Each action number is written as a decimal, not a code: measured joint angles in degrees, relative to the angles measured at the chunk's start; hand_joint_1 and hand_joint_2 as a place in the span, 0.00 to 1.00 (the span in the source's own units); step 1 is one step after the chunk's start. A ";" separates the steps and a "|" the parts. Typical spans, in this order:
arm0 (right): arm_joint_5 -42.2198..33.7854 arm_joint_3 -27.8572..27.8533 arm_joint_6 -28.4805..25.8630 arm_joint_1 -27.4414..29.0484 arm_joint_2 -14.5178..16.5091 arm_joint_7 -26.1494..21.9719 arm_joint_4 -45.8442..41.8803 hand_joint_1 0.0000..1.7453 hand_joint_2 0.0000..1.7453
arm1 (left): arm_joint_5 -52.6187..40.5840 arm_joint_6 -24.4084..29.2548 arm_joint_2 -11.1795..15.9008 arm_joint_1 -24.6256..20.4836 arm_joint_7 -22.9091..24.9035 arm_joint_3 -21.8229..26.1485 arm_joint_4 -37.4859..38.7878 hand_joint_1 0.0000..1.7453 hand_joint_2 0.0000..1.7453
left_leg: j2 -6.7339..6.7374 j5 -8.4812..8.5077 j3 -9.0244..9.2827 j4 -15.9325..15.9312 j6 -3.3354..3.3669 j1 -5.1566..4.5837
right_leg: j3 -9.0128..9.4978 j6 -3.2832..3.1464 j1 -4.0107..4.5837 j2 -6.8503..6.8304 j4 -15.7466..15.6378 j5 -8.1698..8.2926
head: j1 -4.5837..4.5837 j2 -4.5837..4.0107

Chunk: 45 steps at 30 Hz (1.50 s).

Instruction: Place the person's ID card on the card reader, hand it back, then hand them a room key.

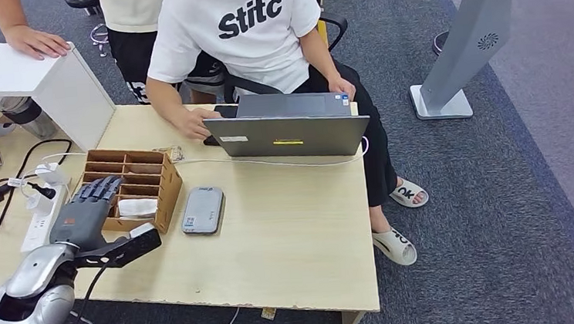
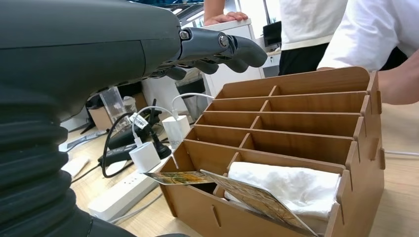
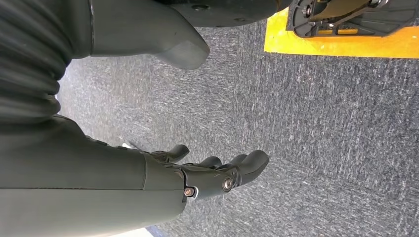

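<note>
Progress: late, seemingly reaching for a room key; handover left.
Left hand [image 1: 86,206]: released, holding nothing, over the wooden organizer [image 1: 135,185].
Card reader [image 1: 203,210]: beside hand, bare.
Right hand [image 3: 217,173]: released, hanging.

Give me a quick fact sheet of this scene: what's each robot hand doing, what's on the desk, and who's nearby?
Left hand: open, fingers apart over the wooden organizer, holding nothing
Right hand: open, hanging above the carpet
Organizer contents: cards and a white cloth in the compartments nearest the robot
Card reader: flat on the desk, nothing on it
Laptop: open before a seated person
Also nearby: another person's hand on a white box
</note>
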 joint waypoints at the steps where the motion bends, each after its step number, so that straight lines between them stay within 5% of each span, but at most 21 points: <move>1: 0.09 0.00 0.00 0.00 0.00 0.00 0.00 0.00 1.00 | -0.16 0.14 -0.13 0.00 0.01 0.00 0.20 0.00 1.00 | 0.00 0.00 0.00 0.00 0.00 0.00 | 0.00 0.00 0.00 0.00 0.00 0.00 | 0.00 0.00; 27: 1.98 0.00 0.37 -0.08 0.00 0.42 0.00 0.00 1.00 | -4.60 3.13 -5.10 -2.58 -0.58 -0.44 7.94 0.01 1.00 | 0.00 0.00 0.00 0.00 0.00 0.00 | -0.01 0.00 0.00 0.01 0.00 0.00 | 0.00 0.00; 29: 2.07 0.00 0.44 -0.08 0.00 0.45 0.00 0.00 1.00 | -4.67 3.20 -5.29 -2.61 -0.66 -0.54 8.20 0.13 1.00 | 0.01 0.00 0.00 0.00 0.00 0.00 | -0.01 0.00 0.00 0.01 0.00 0.00 | -0.01 0.00; 33: 2.36 0.00 0.60 -0.08 0.00 0.56 0.00 0.00 1.00 | -4.75 3.28 -5.61 -2.62 -0.71 -0.64 8.58 0.79 1.00 | 0.01 0.00 0.00 0.00 0.00 0.00 | -0.01 0.00 0.00 0.01 0.00 0.00 | 0.00 0.00; 38: 2.54 0.00 0.73 -0.09 0.00 0.56 0.00 0.00 1.00 | -4.89 3.47 -5.85 -2.61 -0.71 -0.77 9.08 0.96 1.00 | 0.01 0.00 0.00 0.00 0.00 0.00 | -0.01 0.00 0.00 0.01 0.00 0.00 | 0.00 0.00; 45: 2.63 0.00 0.76 -0.09 0.00 0.57 -0.01 0.00 1.00 | -5.13 4.28 -6.31 -2.82 -0.89 -0.79 9.64 0.99 1.00 | 0.01 0.00 0.00 0.00 0.00 0.00 | 0.00 0.00 0.00 0.01 0.00 0.00 | 0.00 0.00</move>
